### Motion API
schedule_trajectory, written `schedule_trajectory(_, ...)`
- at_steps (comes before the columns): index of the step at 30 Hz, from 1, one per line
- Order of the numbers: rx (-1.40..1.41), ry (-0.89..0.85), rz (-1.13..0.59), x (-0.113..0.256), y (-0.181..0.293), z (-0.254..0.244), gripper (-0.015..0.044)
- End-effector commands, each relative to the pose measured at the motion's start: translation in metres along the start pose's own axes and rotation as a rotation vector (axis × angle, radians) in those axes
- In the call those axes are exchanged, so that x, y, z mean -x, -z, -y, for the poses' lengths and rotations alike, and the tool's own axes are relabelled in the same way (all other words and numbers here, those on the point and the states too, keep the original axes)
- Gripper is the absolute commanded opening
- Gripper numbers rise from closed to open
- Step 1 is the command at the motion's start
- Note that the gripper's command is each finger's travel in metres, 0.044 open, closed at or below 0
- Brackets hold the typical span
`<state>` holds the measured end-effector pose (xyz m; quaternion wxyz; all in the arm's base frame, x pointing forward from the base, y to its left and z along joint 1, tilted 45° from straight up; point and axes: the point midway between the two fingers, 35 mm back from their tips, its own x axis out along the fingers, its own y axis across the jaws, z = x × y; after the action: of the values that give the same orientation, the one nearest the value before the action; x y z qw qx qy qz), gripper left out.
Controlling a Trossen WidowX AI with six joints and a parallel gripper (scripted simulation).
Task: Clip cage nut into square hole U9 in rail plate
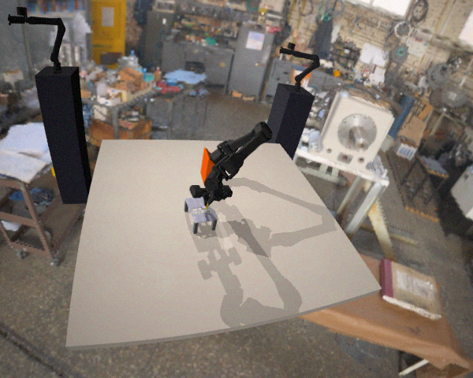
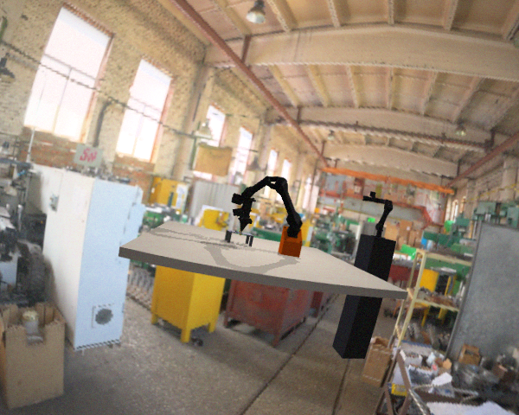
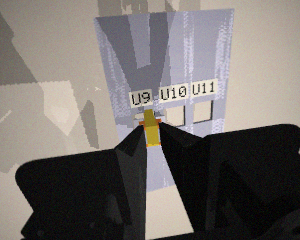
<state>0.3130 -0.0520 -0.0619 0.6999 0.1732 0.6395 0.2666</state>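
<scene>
- Cage nut (image 1: 206, 206) (image 3: 151, 128) pinched in narrow-set jaws of gripper (image 1: 206, 203) (image 2: 242, 230) (image 3: 151, 129), over U9 hole (image 3: 138, 118) in rail plate (image 1: 201, 214) (image 2: 239, 233) (image 3: 206, 60).
- Apparently picked up and aligned; cannot tell whether wings hooked.
- Left: seating, release, backing clear.

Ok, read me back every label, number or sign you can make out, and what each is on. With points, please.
"U9": tag on the rail plate (image 1: 195, 201) (image 3: 165, 60), beside the hole where the pincer (image 1: 206, 208) (image 2: 242, 231) (image 3: 151, 129) holds the cage nut (image 3: 152, 135).
"U10": tag on the same plate, middle.
"U11": tag on the same plate, beside U10.
Red lettering on the hanging sign (image 2: 87, 155): too blurred to read surely.
Papers on the cabinets and wall: unreadable.
</scene>
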Motion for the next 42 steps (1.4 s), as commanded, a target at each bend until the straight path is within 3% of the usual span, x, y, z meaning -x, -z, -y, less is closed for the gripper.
schedule_trajectory(1,-0.004,0.010,-0.004,-0.0006,0.0005,-0.0004,0.0028)
schedule_trajectory(42,-0.005,0.062,-0.004,-0.0021,0.0014,-0.0037,0.0028)
